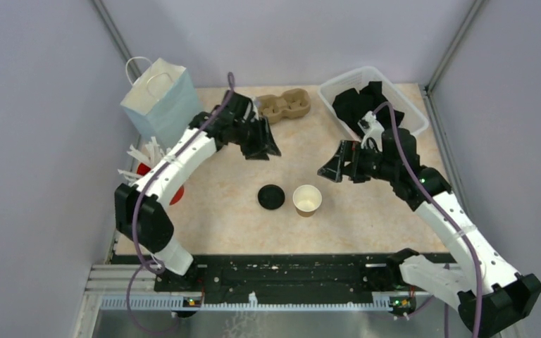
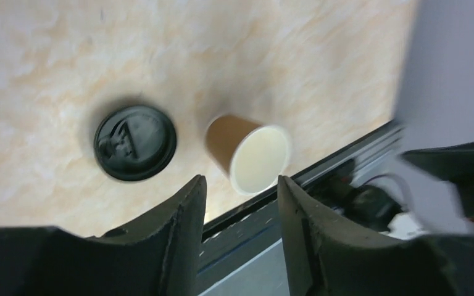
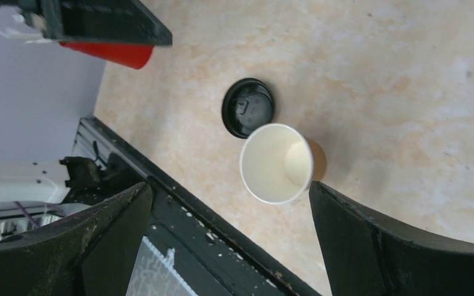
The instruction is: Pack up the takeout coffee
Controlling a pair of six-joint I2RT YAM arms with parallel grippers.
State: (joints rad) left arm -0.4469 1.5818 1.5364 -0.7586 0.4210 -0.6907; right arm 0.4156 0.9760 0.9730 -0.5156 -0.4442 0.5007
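Paper cup [image 1: 307,200] upright, uncovered, on counter [image 1: 373,211]. Black lid [image 1: 271,196] flat just beside cup, on left-arm side. Left gripper [image 1: 268,149] raised beyond cup, toward lid side, jaws parted, empty. Right gripper [image 1: 325,171] just beyond cup, jaws spread wide, empty.

I see the cup [image 1: 307,200] standing upright near the middle of the table [image 1: 225,211]. The lid [image 1: 271,196] lies flat just to its left, not touching it. The carrier [image 1: 283,105] lies behind them, at the back edge. The bag [image 1: 158,98] stands in the back left corner. In front of it, by the left edge, is the stick cup [image 1: 177,194], partly hidden by the left arm. The bin [image 1: 346,77] sits in the back right corner with a heap [image 1: 370,105] inside. The left gripper [image 1: 260,155] hangs between carrier and lid. The right gripper [image 1: 330,165] hangs behind and right of the cup, in front of the bin.
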